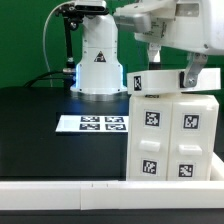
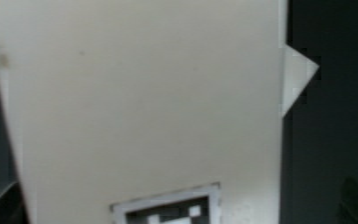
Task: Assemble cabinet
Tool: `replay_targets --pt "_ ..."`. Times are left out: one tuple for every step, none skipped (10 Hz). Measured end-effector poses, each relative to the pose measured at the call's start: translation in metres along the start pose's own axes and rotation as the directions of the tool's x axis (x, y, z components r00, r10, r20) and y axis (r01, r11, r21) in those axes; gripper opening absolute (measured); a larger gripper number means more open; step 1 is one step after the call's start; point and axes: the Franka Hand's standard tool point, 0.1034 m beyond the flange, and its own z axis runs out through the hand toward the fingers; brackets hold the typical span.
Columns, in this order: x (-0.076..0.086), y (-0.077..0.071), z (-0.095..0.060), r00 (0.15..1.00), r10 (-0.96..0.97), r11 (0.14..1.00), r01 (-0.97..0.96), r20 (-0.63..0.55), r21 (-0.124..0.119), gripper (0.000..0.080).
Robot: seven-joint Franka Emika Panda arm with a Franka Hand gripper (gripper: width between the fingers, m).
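Observation:
The white cabinet body (image 1: 175, 135) stands upright at the exterior view's right, with several black-and-white tags on its near face. A white top panel (image 1: 165, 80) with tags lies across its top. My gripper (image 1: 166, 62) is directly above this panel and down at it. A dark finger (image 1: 188, 76) overlaps the panel's near edge. I cannot tell whether the jaws are closed on it. The wrist view is filled by a white panel surface (image 2: 140, 100) with one tag (image 2: 167, 210) at its edge. The finger tips show in the view's lower corners.
The marker board (image 1: 92, 123) lies flat on the black table to the exterior view's left of the cabinet. The white robot base (image 1: 98, 60) with a blue light stands behind it. A white rim (image 1: 60, 195) runs along the table's front edge.

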Motion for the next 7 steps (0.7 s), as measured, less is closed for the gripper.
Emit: replay_targets --pt "0.0002 0.0011 0.0019 1.0 0.0 1.0 0.0 -0.001 0.0 0.0796" --pt "-0.0009 0.0024 0.0021 1.0 0.008 1.0 -0.008 -0.001 -0.001 0.0783" --pt "-0.001 0.0023 0.0022 0.999 0.04 0.999 -0.04 -0.001 -0.001 0.0783" --pt "-0.0015 0.0022 0.0021 0.999 0.04 0.999 -0.04 -0.001 -0.001 0.0598" --pt "-0.0014 0.0024 0.0019 0.998 0.063 0.998 -0.063 -0.002 -0.002 0.0598" --pt "-0.0016 0.0027 0.0015 0.985 0.173 0.985 -0.173 -0.002 -0.002 0.0578" --pt "-0.0018 0.0029 0.0014 0.97 0.241 0.97 -0.241 -0.002 -0.002 0.0577"
